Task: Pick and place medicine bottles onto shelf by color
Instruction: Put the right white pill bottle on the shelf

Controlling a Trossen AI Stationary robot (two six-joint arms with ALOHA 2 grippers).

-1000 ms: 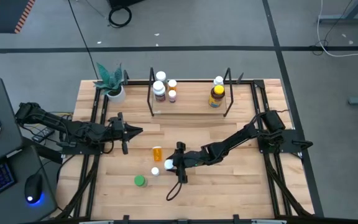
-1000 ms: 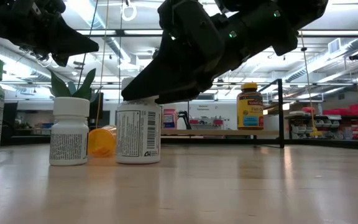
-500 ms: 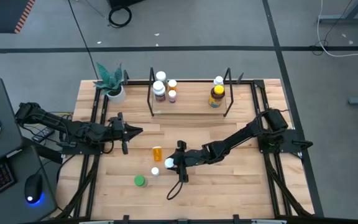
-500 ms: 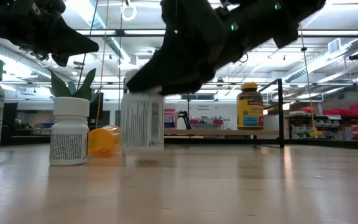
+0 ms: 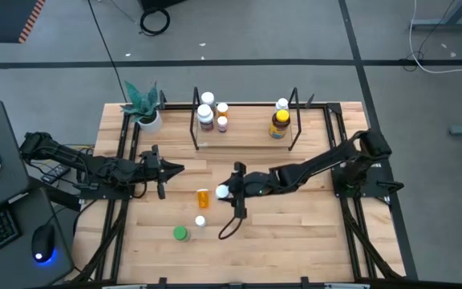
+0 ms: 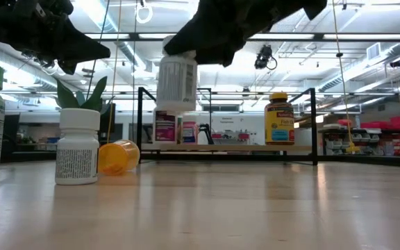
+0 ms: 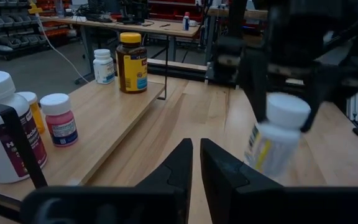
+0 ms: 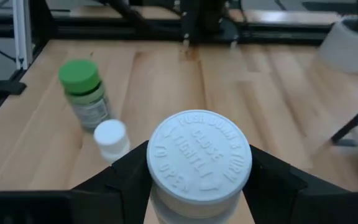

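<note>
Right gripper (image 5: 229, 191) is clamped on a white-capped white pill bottle with a printed label (image 6: 176, 82), fingers pinching it just under the cap (image 8: 199, 163). Low view shows the bottle clear of the light wooden tabletop (image 6: 255, 208), hanging tilted in the air; high view puts it mid-table, between the loose bottles and the shelf.

Left gripper (image 5: 165, 169) hovers over the left part of the table, fingers (image 7: 180, 163) pressed nearly together, holding nothing.

On the low black metal-rod shelf with a wooden deck (image 5: 244, 141), far side of the table:
- left end: a large white bottle with a dark maroon label (image 7: 4, 140), a small pink bottle with white cap (image 7: 59, 119), a small orange one (image 7: 30, 107) behind them; the high view suggests a fourth cap there, not clear
- right end: an amber bottle with yellow lid (image 5: 279, 123) and a small white bottle (image 5: 281, 104)

Left on the table:
- an orange translucent bottle lying on its side (image 5: 203, 196)
- a small white bottle standing upright (image 5: 200, 221)
- a green-capped bottle standing upright (image 5: 180, 234)

A potted green plant in a white pot (image 5: 144, 106) sits at the far left corner, not part of the job.

Judgement: somewhat past halfway. Five or six bottles shelved, one in the air, three waiting. The held white bottle would probably belong with the white ones, though which end I cannot tell
</note>
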